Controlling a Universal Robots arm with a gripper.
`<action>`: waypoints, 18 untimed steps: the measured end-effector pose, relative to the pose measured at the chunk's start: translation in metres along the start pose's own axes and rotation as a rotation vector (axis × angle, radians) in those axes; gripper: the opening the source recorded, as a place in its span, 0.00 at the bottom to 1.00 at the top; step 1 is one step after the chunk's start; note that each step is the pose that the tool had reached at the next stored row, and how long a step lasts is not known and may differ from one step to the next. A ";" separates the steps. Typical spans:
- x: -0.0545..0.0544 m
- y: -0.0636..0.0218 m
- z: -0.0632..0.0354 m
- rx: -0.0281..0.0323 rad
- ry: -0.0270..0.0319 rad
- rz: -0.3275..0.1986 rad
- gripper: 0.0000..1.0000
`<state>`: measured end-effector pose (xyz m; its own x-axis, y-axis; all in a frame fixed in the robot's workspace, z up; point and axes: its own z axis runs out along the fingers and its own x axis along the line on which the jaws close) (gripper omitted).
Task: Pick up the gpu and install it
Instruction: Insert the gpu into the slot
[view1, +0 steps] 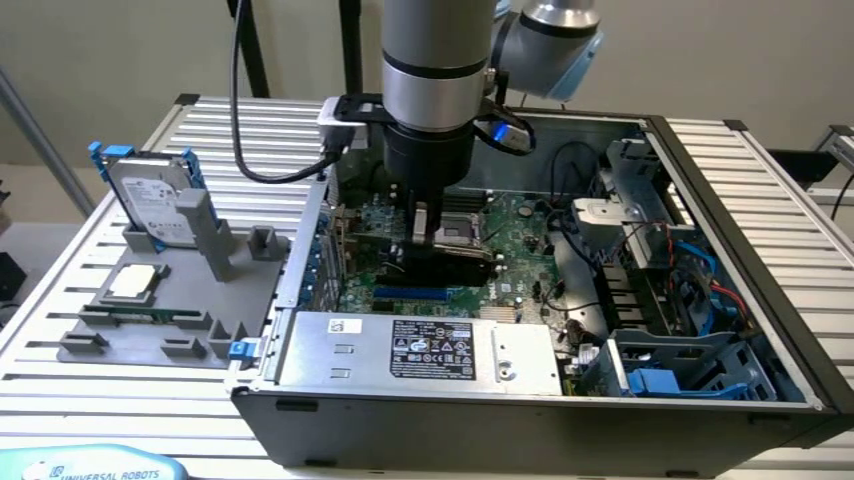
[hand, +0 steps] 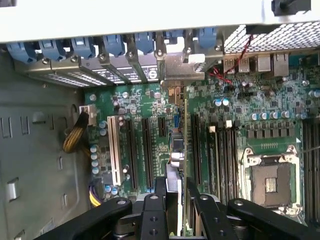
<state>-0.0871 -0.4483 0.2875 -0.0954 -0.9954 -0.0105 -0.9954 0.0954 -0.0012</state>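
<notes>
Surface (view1: 747, 190): ribbed aluminium slat top, pale wall behind. An open PC case (view1: 747, 330) sits on it, side panel off, motherboard (view1: 514, 240) facing up. At the exterior view's left, a grey fixture tray (view1: 147, 300) sits on the slats, holding a silver hard drive with blue rails (view1: 150, 195) upright and a small square chip (view1: 134, 283) lying flat. The power supply (view1: 427, 350) lies along the near wall of the case; drive cage and blue cables (view1: 687, 290) are at the exterior view's right.

Clearance: the arm comes straight down into the case near its left wall, with the PSU close in front and the rear slot brackets (hand: 115, 67) just to the left. Tight on those sides; more open board toward the CPU socket (hand: 270, 182).

Tool (view1: 427, 240): narrow, jaws clamped on the gpu (hand: 184, 150), which stands on edge between the fingers (hand: 205, 210). In the wrist view the card runs from the tool toward the rear bracket row, its silver end bracket (hand: 177, 67) up against the slot openings, the card lined up along an expansion slot between the black slots (hand: 145, 150) and the memory slots (hand: 225, 150). Cannot tell whether it is fully seated.
</notes>
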 end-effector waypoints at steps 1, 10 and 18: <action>0.000 0.0015 0.0011 -0.0005 -0.0063 -0.005 0.27; 0.000 0.0048 0.0035 -0.0015 -0.0154 -0.014 0.27; 0.000 0.0048 0.0060 0.0007 -0.0151 -0.065 0.27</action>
<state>-0.0920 -0.4483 0.2815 -0.0309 -0.9992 -0.0254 -0.9995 0.0310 -0.0031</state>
